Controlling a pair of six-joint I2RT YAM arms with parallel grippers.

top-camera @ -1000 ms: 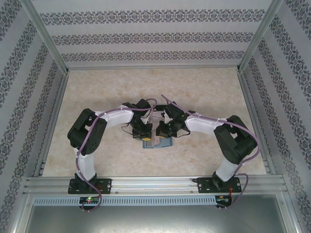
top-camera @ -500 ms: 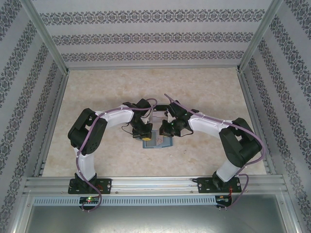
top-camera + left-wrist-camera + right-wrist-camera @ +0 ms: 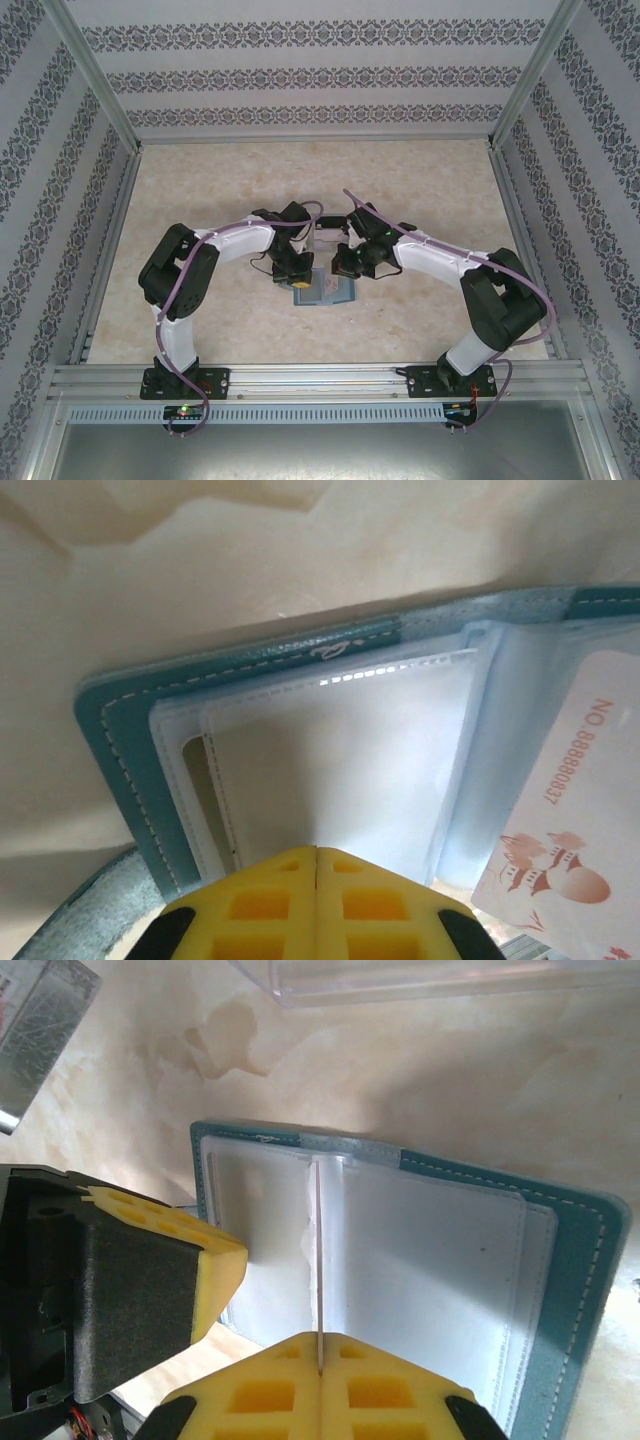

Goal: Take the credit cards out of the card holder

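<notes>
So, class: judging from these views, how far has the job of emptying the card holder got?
Done: the card holder lies open on the table, the left gripper shut with its tips on one panel. In hand: the right gripper, jaws shut, pinches a card standing over the fold. Left: drawing that card clear and setting it down; the visible sleeves look empty, though not all show.
</notes>
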